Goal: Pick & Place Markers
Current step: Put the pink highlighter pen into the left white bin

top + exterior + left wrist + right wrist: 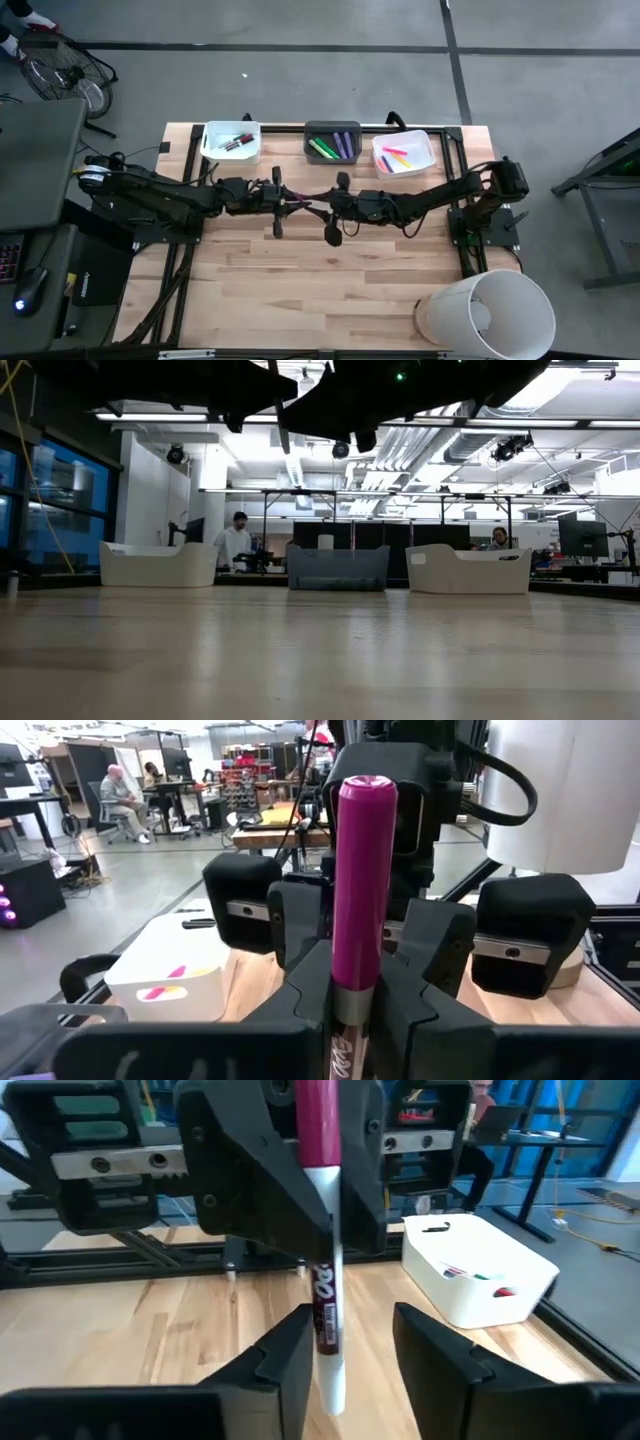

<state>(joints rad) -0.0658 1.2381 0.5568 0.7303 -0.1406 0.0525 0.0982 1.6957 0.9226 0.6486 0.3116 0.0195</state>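
A magenta-capped marker (363, 890) with a white printed barrel (327, 1310) stands upright in mid-air over the table's middle (300, 206). My left gripper (352, 1010) comes level from the table's left and is shut on it. My right gripper (345, 1360) faces it from the table's right, open. Its fingers stand on either side of the marker's lower white end with a gap; I see no plain touch. Other markers lie in three bins at the far edge: a white bin (232, 142), a grey bin (332, 142) and a white bin (404, 152). My left gripper pinches the marker between its two fingers (255, 1190) where the magenta cap meets the white barrel (350, 995). The fingers come level from the table's left and lie across the marker. It stands upright, cap up, its white end hanging free, lifted clear of the table.
A large white cylinder (485, 315) lies at the table's near right corner. The three bins (338, 568) line the far edge. Bare wood (300, 280) stretches from under the arms to the near edge. People sit at desks in the room beyond.
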